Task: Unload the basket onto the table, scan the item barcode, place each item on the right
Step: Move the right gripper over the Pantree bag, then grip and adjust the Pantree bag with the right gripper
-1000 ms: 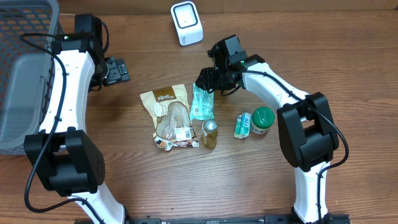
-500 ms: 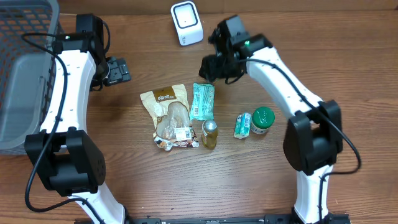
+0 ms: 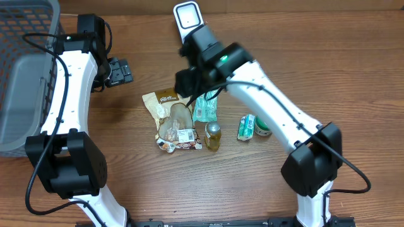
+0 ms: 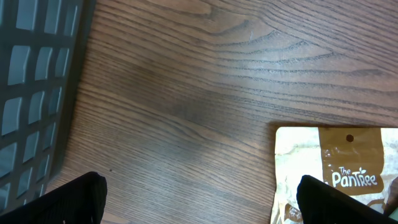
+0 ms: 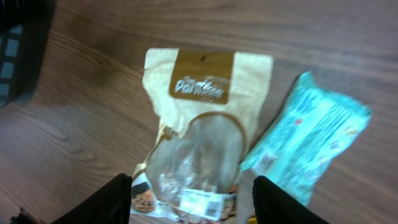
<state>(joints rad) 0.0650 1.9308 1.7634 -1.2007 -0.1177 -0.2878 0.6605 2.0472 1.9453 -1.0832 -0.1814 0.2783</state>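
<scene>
The item here is the snack pouch (image 3: 172,118), lying flat and face up around the middle of the tabletop (image 3: 353,69), a bit toward the left edge. It's a cream-coloured bag with a brown label panel at its far end reading "The Pantree" and a little hang hole above the lettering. Below that is a rounded clear window with pale brown stuff inside. At its near end there's a white barcode sticker (image 5: 200,202), facing up, though the wrist view is too blurry to read anything on it.

The right gripper (image 5: 193,182) hangs directly over the pouch, fingers spread with nothing between them, and the bag sits in the gap in its wrist camera. The tips are well clear of the bag. The left gripper (image 3: 118,70) is off toward the far-left part of the tabletop, wide open and empty, just beside the grey basket (image 3: 25,69) on the left edge.

A teal packet (image 3: 206,108) sits right up against the pouch's right side. A small bottle (image 3: 213,135) lies just near of that, and a green-and-white carton (image 3: 247,127) is further right. The white scanner (image 3: 188,14) stands at the far edge, its near side partly covered by the right arm.
</scene>
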